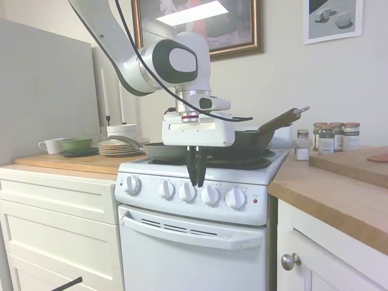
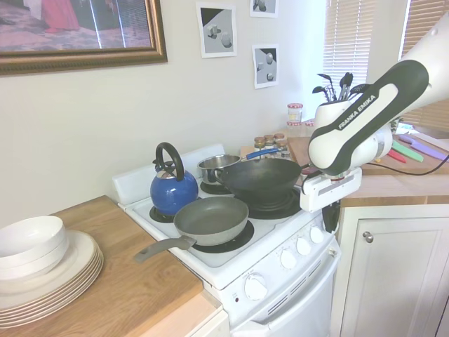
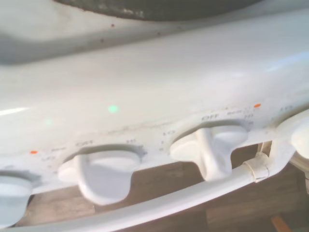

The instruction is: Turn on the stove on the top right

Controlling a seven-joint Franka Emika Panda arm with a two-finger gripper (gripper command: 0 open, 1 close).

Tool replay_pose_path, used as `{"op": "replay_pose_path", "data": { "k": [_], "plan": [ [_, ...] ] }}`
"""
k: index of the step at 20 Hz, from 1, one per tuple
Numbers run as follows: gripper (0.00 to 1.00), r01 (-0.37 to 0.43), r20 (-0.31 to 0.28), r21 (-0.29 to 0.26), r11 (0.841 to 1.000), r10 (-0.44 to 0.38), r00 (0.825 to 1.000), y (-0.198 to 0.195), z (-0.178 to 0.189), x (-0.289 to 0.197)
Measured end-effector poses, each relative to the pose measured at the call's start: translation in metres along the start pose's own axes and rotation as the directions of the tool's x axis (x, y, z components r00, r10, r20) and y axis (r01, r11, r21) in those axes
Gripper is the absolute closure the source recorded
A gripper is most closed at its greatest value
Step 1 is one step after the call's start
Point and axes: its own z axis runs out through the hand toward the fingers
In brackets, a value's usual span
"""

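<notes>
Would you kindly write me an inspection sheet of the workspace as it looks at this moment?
Surface: wooden countertop either side of the stove.
Job's things: stove, five white knobs in a row, small red light at their right end.
Clutter: dark wok, grey frying pan, blue kettle, small steel pot, stacked plates, spice jars.
Grippers: gripper pointing down at the knob row, fingers close together, holding nothing.
Cables: black cable along the arm.
Surroundings: framed painting, white cabinets.

Arm descends from upper left in the first exterior view, wrist vertical. Gripper (image 1: 198, 182) points straight down. Fingers (image 1: 193, 170) dark, nearly together, only a narrow gap between the tips.
</notes>
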Motion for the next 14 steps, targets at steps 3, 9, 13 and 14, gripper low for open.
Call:
{"op": "replay_pose_path", "data": {
  "k": [3,9,13,14],
  "plan": [
    [1.00,-0.005,-0.002,-0.001,1.000,0.005,1.000,0.0003,0.0039,0.0035],
    [1.00,-0.003,-0.010,0.002,1.000,0.003,1.000,-0.0027,0.0095,0.0069],
    [1.00,-0.002,-0.016,0.006,1.000,0.002,1.000,-0.0068,0.0109,0.0101],
    [1.00,-0.002,-0.018,0.006,1.000,0.002,1.000,-0.0073,0.0110,0.0107]
  ]
}}
